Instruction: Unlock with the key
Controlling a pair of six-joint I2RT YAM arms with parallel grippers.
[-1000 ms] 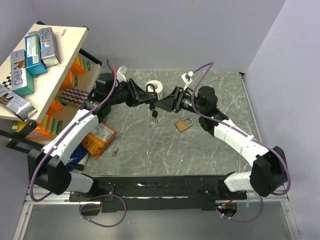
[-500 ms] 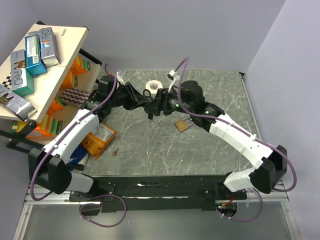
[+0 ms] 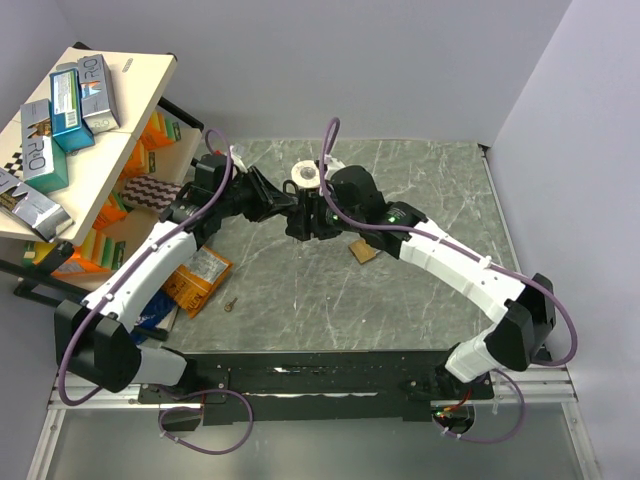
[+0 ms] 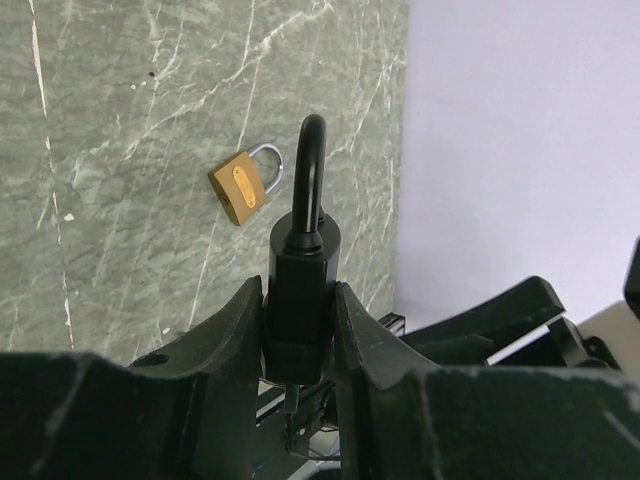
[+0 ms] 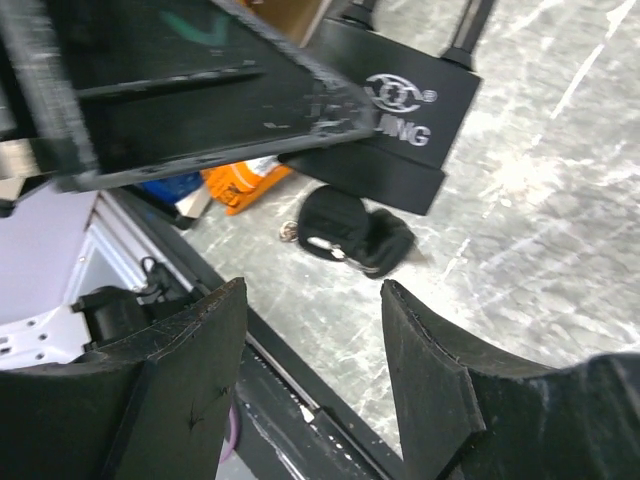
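a brass padlock (image 3: 362, 251) and white roll (image 3: 304, 173) are laid on the marbled table (image 3: 420, 300). a small key (image 3: 230, 305) is seen near its left edge.

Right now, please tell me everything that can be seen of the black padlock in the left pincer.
The black padlock has a matte black block body and a black shackle with both legs seated, so it looks locked. One face carries a silver logo and lettering. The left pincer clamps the body by its sides, shackle pointing away from the wrist. The key bunch hangs under its base.
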